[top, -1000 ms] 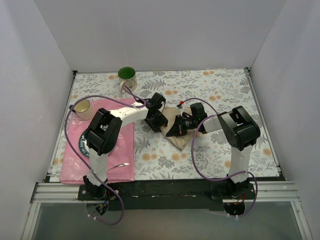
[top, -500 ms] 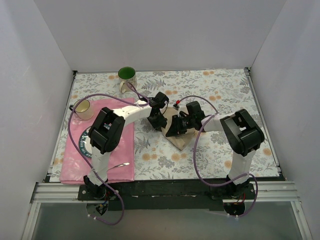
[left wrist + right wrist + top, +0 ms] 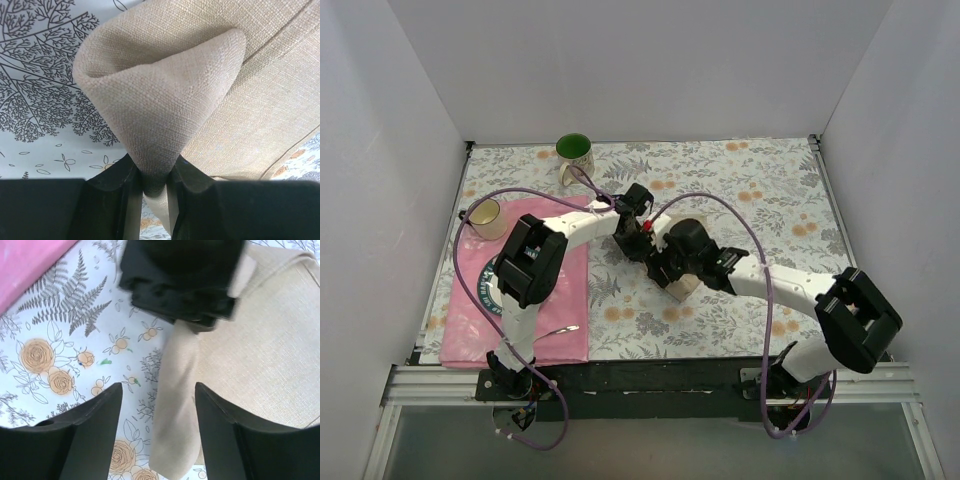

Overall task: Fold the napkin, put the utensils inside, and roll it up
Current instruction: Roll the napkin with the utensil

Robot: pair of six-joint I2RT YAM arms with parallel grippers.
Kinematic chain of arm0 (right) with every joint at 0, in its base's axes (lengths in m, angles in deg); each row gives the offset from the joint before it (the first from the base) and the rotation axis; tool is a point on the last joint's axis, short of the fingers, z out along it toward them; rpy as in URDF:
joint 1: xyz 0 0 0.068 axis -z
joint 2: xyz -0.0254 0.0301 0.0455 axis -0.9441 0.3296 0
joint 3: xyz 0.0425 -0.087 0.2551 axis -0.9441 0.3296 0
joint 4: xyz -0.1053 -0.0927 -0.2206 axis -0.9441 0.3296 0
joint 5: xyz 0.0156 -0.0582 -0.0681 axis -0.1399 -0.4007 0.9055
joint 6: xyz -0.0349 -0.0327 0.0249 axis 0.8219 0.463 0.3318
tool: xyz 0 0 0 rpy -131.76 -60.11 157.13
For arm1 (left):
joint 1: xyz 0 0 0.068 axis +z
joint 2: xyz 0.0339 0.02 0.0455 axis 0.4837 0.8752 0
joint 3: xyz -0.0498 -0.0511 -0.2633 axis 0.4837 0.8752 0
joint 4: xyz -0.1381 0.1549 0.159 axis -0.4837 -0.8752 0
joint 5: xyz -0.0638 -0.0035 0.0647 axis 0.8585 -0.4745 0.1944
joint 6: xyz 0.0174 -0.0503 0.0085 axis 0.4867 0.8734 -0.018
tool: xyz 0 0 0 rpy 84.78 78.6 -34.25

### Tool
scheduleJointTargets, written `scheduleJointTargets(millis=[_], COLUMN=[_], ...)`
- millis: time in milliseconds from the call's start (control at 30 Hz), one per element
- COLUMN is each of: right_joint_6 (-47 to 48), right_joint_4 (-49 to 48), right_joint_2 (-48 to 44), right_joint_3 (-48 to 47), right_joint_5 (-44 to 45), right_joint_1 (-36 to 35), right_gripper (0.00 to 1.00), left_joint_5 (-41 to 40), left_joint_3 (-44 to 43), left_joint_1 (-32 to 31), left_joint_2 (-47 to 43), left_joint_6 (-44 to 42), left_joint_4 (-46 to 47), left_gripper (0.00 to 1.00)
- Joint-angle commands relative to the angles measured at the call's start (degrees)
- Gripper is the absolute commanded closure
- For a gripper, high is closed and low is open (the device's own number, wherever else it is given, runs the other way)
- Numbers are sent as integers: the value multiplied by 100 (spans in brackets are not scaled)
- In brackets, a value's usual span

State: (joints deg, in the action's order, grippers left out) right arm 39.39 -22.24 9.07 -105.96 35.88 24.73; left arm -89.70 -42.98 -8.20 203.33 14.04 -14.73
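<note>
**Q:** What lies nearest the arm bases?

**A:** A slim silver metal utensil lies on the near right corner of the pink rectangular placemat. Its kind cannot be told. The placemat covers the left part of the floral grey-and-orange tablecloth. A round plate with a dark green rim sits on the placemat, mostly hidden under the left arm.

**Q:** Where is the task's cloth?

**A:** The plain tan cloth napkin lies at the middle of the table, on the tablecloth, to the right of the placemat. Both arms meet over it.

**Q:** How does the right gripper stand?

**A:** The right gripper reaches in from the near right. Its jaws stand wide apart, one on each side of a narrow folded edge of the napkin. They do not press on it, and they hold nothing.

**Q:** And the left gripper?

**A:** The left gripper is just beyond, on the napkin's far left side. Its jaws are nearly together, pinching a fold of the napkin. The cloth rises from them in a rounded loop.

**Q:** What stands farthest away?

**A:** A yellow cup stands at the placemat's far left corner. A white mug with a green inside stands at the far edge of the tablecloth, left of centre.
</note>
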Motion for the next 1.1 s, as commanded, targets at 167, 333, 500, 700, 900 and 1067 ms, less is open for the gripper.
scheduleJointTargets(millis=[167,333,500,700,900,1067], right_joint_6=[792,529,274,-155,-701,-1071], right_joint_4=[-693,-483,-403,-490,-755,-668], right_joint_2=[755,1133,1317,1388,1502,1923], right_joint_3=[176,-44,-27,43,140,-140], right_joint_5=[2113,2227,2017,1280,-284,-2016], right_joint_1=[-891,-909,-883,-628,-31,584], right_gripper=[1,8,43,69,99,99], left_joint_5=[-13,23,23,66,277,208], left_joint_3=[514,567,602,786,963,1121], left_joint_1=[126,162,179,241,346,460], left_joint_2=[211,140,61,-79,-422,-852], left_joint_6=[-265,-326,-440,-712,-1240,-1547], left_joint_4=[95,149,175,359,816,1124], left_gripper=[100,100,100,100,83,42])
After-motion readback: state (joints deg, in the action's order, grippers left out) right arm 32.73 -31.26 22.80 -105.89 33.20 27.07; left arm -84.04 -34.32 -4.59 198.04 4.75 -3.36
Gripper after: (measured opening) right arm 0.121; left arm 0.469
